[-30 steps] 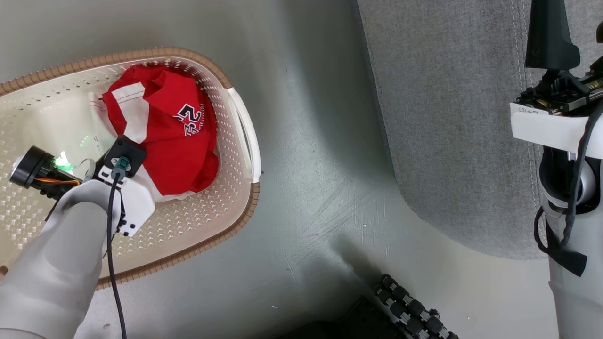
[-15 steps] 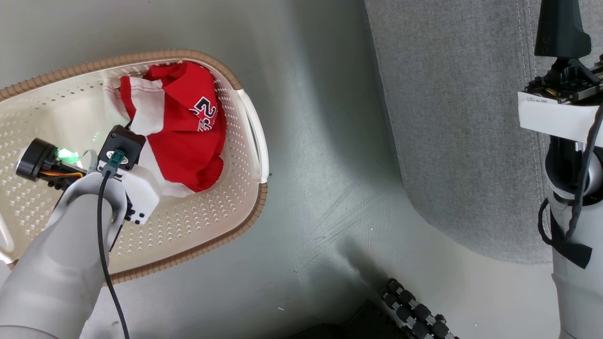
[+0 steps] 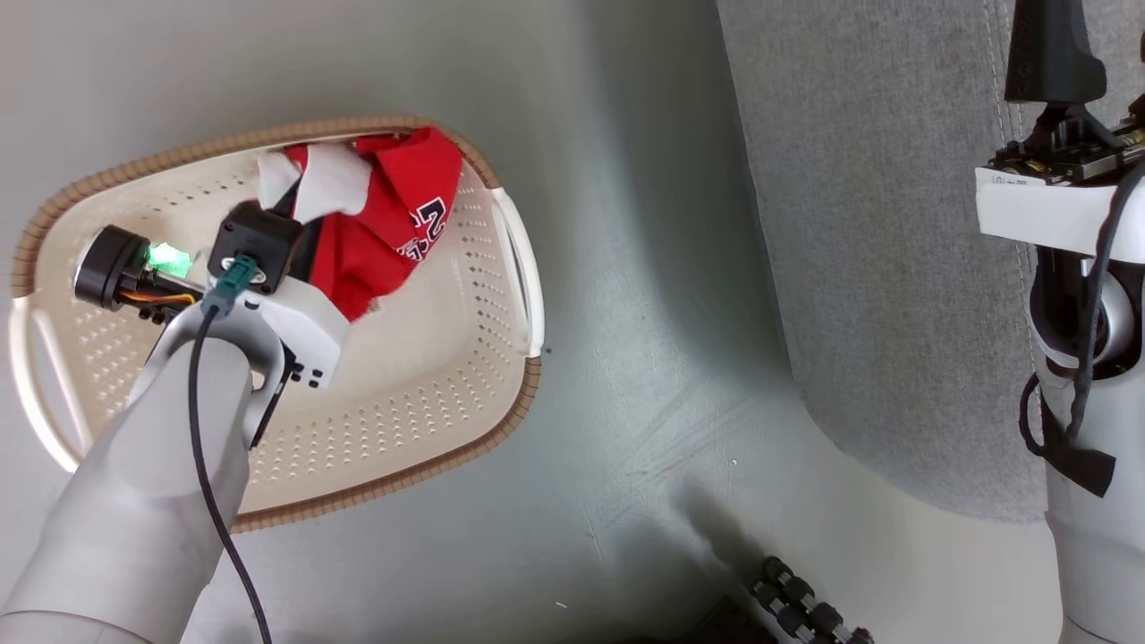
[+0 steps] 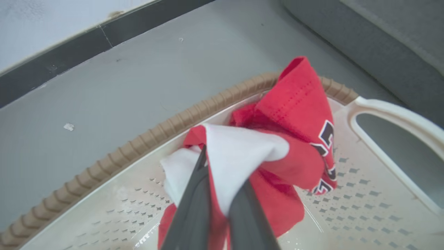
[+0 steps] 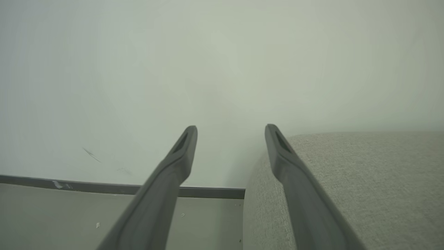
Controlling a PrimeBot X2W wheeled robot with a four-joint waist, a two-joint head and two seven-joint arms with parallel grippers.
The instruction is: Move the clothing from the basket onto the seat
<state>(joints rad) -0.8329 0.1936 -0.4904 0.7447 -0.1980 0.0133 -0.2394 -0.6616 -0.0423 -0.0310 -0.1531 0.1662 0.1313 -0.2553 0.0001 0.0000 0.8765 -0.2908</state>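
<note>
- Left wrist view: the left gripper [image 4: 218,187] is pinched almost fully together on the clothing [image 4: 295,104], with white and red cloth bunched over and between its jaws. The bundle sits inside the basket [image 4: 166,125] against its far rim, and one red fold rises above the brown edge.
- Head view: the clothing is gathered in a tight bunch just beyond the end of the left arm [image 3: 161,465], over the far end of the basket. The basket stands on the grey floor [image 3: 626,268]. The seat [image 3: 877,224] lies to the right, well apart from the basket.
- Right wrist view: the right gripper [image 5: 230,130] is spread wide with nothing between its jaws, by the rounded edge of the seat.
</note>
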